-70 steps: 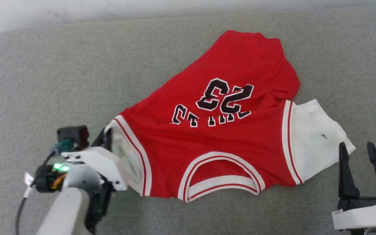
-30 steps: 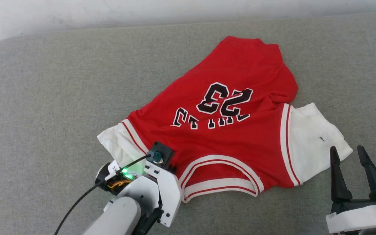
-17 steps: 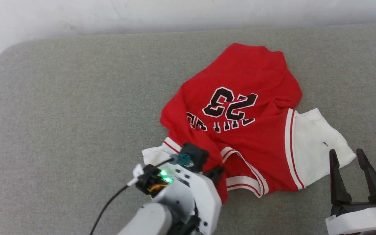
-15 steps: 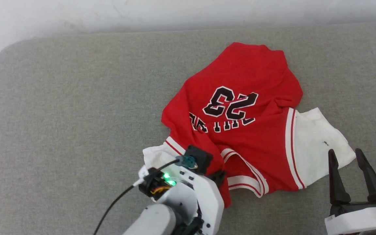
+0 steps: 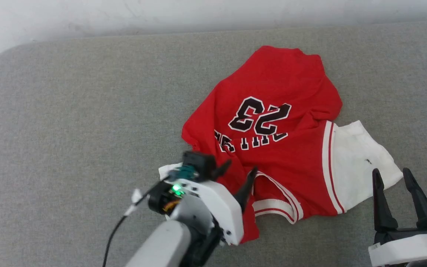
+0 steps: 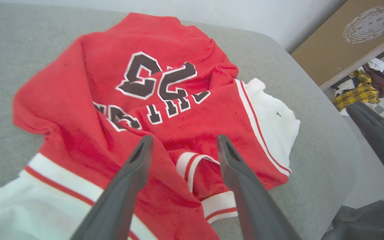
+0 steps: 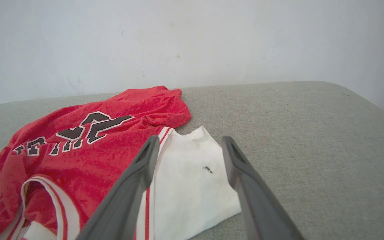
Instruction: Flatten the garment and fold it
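Found the left gripper (image 5: 240, 167) with its two dark fingers spread wide apart and nothing clamped between them. Saw it poised over the bunched near-left part of the garment (image 5: 291, 155), tips aimed at a raised red fold just beside the striped collar (image 5: 272, 205). Could not tell whether the tips touched the cloth. Noted the left-hand sleeve (image 5: 166, 171), white and crumpled, partly hidden behind the wrist.

Found the right gripper (image 5: 390, 172) low at the right, likewise spread apart and holding nothing, just beside the outer edge of the right-hand sleeve (image 5: 358, 159). Saw that sleeve lying fairly flat, white, with a small dark speck on it.

Found the garment rumpled on the grey padded surface (image 5: 69, 129), right of middle, lettered side up, collar toward the robot and hem toward the wall (image 5: 161, 11). Read the black, white-outlined number 23 (image 5: 260, 116) upside down, with part of the lettering below it lost in a crease. Saw the left flank folded in on itself and the right side smoother. Glimpsed, past the surface's edge in the left wrist view, a brown board (image 6: 345, 36) and a heap of clothes (image 6: 358, 95) on the floor.
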Tool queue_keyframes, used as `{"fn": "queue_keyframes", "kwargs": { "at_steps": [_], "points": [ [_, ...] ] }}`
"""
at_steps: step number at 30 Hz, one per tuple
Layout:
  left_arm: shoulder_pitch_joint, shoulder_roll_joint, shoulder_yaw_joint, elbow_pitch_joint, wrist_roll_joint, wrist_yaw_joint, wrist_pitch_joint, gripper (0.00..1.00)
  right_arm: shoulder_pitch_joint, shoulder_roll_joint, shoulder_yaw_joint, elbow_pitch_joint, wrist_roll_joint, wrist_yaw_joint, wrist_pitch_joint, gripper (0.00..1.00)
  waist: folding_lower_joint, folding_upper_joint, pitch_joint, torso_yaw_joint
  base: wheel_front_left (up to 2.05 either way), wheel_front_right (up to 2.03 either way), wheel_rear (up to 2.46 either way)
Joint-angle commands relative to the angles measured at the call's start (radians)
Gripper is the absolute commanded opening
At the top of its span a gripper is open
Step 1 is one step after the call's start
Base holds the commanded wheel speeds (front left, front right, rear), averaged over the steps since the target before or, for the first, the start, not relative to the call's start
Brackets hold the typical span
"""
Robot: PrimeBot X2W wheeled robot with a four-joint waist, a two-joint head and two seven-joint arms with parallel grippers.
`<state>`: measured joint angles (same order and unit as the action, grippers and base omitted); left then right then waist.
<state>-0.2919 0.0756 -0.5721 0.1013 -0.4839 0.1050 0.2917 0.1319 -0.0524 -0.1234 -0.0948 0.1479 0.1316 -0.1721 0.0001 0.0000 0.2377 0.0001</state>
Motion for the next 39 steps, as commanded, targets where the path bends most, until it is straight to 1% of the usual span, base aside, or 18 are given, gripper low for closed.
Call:
{"fn": "queue_keyframes", "kwargs": {
  "at_steps": [1, 3, 5, 7, 8, 11, 14, 21, 26, 30, 36, 39],
  "points": [
    [0.015, 0.012, 0.021, -0.040, -0.006, 0.016, -0.017, 1.00, -0.003, 0.002, -0.002, 0.002, 0.006, -0.001, -0.007, 1.00, -0.0001, 0.0000, -0.006, 0.004, 0.00, 0.00, 0.00],
    [0.034, 0.044, 0.070, -0.123, 0.002, 0.053, -0.042, 1.00, -0.001, 0.002, -0.002, 0.004, 0.008, -0.001, -0.009, 1.00, -0.0001, 0.0000, -0.009, 0.008, 0.00, 0.00, 0.00],
    [0.051, 0.101, 0.112, -0.182, 0.037, 0.095, -0.043, 1.00, 0.001, 0.002, -0.001, 0.006, 0.009, -0.001, -0.011, 1.00, -0.0001, 0.0000, -0.009, 0.012, 0.00, 0.00, 0.00],
    [0.072, 0.150, 0.149, -0.214, 0.055, 0.127, -0.024, 1.00, 0.001, 0.002, 0.000, 0.006, 0.010, -0.001, -0.011, 1.00, -0.0001, 0.0000, -0.006, 0.015, 0.00, 0.00, 0.00],
    [0.079, 0.178, 0.159, -0.219, 0.069, 0.137, -0.008, 1.00, 0.001, 0.002, 0.001, 0.005, 0.010, -0.001, -0.011, 1.00, -0.0001, 0.0000, -0.004, 0.015, 0.00, 0.00, 0.00],
    [0.099, 0.228, 0.174, -0.217, 0.078, 0.151, 0.045, 1.00, -0.002, 0.002, 0.001, 0.002, 0.007, -0.001, -0.010, 1.00, -0.0001, 0.0000, 0.005, 0.017, 0.00, 0.00, 0.00],
    [0.106, 0.252, 0.167, -0.197, 0.080, 0.150, 0.091, 1.00, -0.007, 0.002, 0.000, 0.000, 0.003, -0.001, -0.007, 1.00, -0.0001, 0.0000, 0.015, 0.017, 0.00, 0.00, 0.00],
    [0.085, 0.239, 0.154, -0.183, 0.040, 0.134, 0.146, 1.00, -0.013, 0.002, 0.002, 0.002, 0.003, -0.001, -0.005, 1.00, -0.0001, 0.0000, 0.035, 0.015, 0.00, 0.00, 0.00],
    [0.076, 0.275, 0.114, -0.156, 0.042, 0.118, 0.266, 1.00, -0.018, 0.002, 0.008, 0.004, 0.005, -0.001, -0.006, 1.00, -0.0001, 0.0000, 0.045, 0.010, 0.00, 0.00, 0.00],
    [0.059, 0.293, 0.092, -0.124, 0.052, 0.119, 0.337, 1.00, -0.027, 0.002, 0.012, 0.010, 0.008, -0.001, -0.009, 1.00, -0.0001, 0.0000, 0.057, 0.004, 0.00, 0.00, 0.00],
    [0.037, 0.275, 0.087, -0.088, 0.032, 0.111, 0.356, 1.00, -0.035, 0.002, 0.015, 0.017, 0.012, -0.001, -0.015, 1.00, -0.0001, 0.0000, 0.072, -0.006, 0.00, 0.00, 0.00],
    [0.027, 0.261, 0.079, -0.057, 0.007, 0.090, 0.361, 1.00, -0.041, 0.002, 0.015, 0.025, 0.014, -0.001, -0.020, 1.00, -0.0001, 0.0000, 0.080, -0.014, 0.00, 0.00, 0.00]
  ]
}}
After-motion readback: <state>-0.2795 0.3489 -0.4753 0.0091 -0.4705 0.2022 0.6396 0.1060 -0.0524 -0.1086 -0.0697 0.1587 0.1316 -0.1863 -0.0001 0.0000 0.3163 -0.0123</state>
